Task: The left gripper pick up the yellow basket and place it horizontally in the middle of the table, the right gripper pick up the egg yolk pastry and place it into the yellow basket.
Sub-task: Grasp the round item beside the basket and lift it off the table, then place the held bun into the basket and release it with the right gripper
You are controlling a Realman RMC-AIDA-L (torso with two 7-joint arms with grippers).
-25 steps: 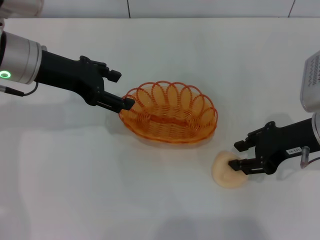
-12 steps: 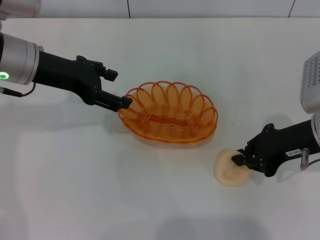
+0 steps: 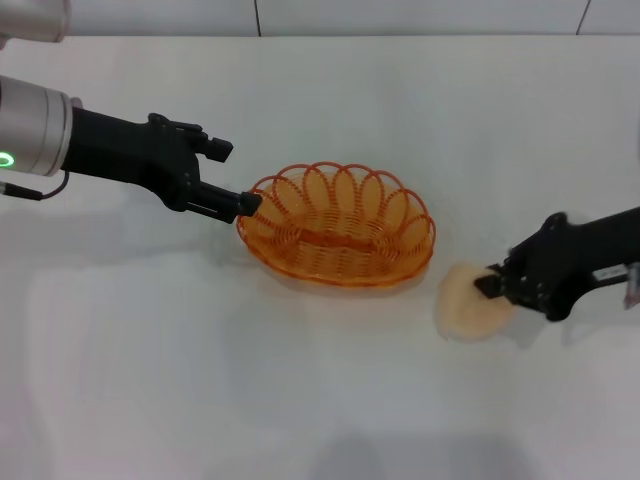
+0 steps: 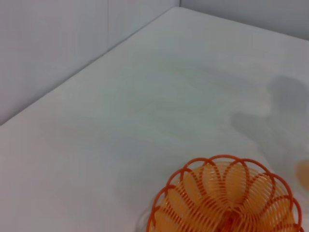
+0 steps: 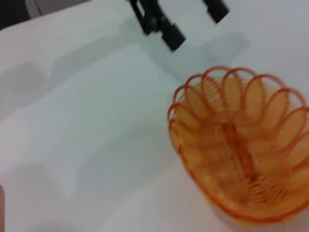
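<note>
Basket axis: yellow basket [image 3: 337, 226] lay flat on the table [image 3: 330, 90], open side up, long axis running left-right in the head view, near the table's middle.
Left gripper: left gripper [image 3: 226, 176] sat at the basket's left end, fingers apart; lower finger [image 3: 228, 205] was at the rim, upper finger [image 3: 216, 148] clear of it. Contact with the rim could not be settled.
Right gripper: right gripper [image 3: 496, 283] was clamped on the right edge of the egg yolk pastry [image 3: 474, 302].
Pastry position: right of the basket and slightly nearer the robot, just beside the rim, outside it. Whether it was off the table could not be told.
Left wrist view: basket [image 4: 227, 198] seen end-on with bare table [image 4: 120, 106] behind; no fingers visible.
Right wrist view: basket interior [image 5: 241, 145] with its central rib, left gripper [image 5: 183, 19] beyond its far end; pastry not visible.
Change from half a second before: right gripper and pastry had shifted slightly away from the robot and rightward, pastry now closer to level with the basket's near edge. Basket unmoved. Left arm had drawn back a little to the left.
</note>
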